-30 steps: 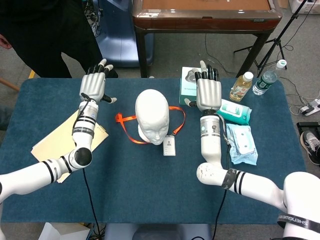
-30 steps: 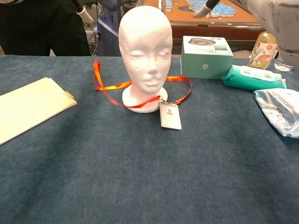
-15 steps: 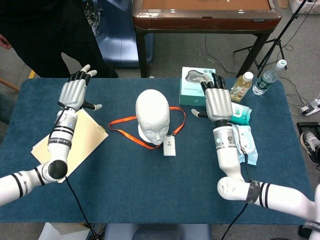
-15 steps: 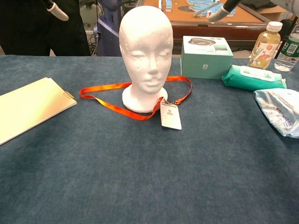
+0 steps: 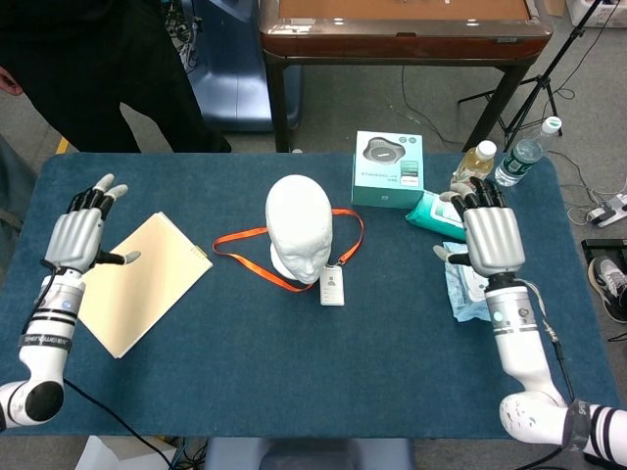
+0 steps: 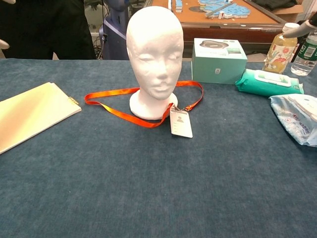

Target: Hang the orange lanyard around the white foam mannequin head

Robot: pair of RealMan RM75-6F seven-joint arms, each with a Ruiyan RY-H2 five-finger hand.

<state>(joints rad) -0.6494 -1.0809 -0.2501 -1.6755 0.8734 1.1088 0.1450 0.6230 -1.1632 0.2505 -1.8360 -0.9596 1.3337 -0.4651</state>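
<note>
The white foam mannequin head (image 5: pixel 298 227) (image 6: pixel 154 54) stands upright mid-table. The orange lanyard (image 5: pixel 257 257) (image 6: pixel 115 110) lies on the cloth in a loop around the head's base, with a long fold stretched to the left. Its badge card (image 5: pixel 332 287) (image 6: pixel 181 123) rests in front of the base. My left hand (image 5: pixel 76 232) is raised at the table's far left, fingers spread, holding nothing. My right hand (image 5: pixel 490 236) is raised at the right, fingers spread, also empty. The chest view catches only fingertips at the upper left and right edges.
A yellow notebook (image 5: pixel 142 282) (image 6: pixel 27 113) lies at the left. A teal box (image 5: pixel 388 169) (image 6: pixel 218 60), a wipes pack (image 5: pixel 431 211) (image 6: pixel 268 82), a plastic packet (image 6: pixel 297 118) and two bottles (image 5: pixel 475 164) (image 5: pixel 527 151) crowd the right. A person stands behind the table.
Both hands have moved outward, away from the head, to the table's sides. The lanyard's raised left end dropped flat onto the cloth a second ago and has lain still since.
</note>
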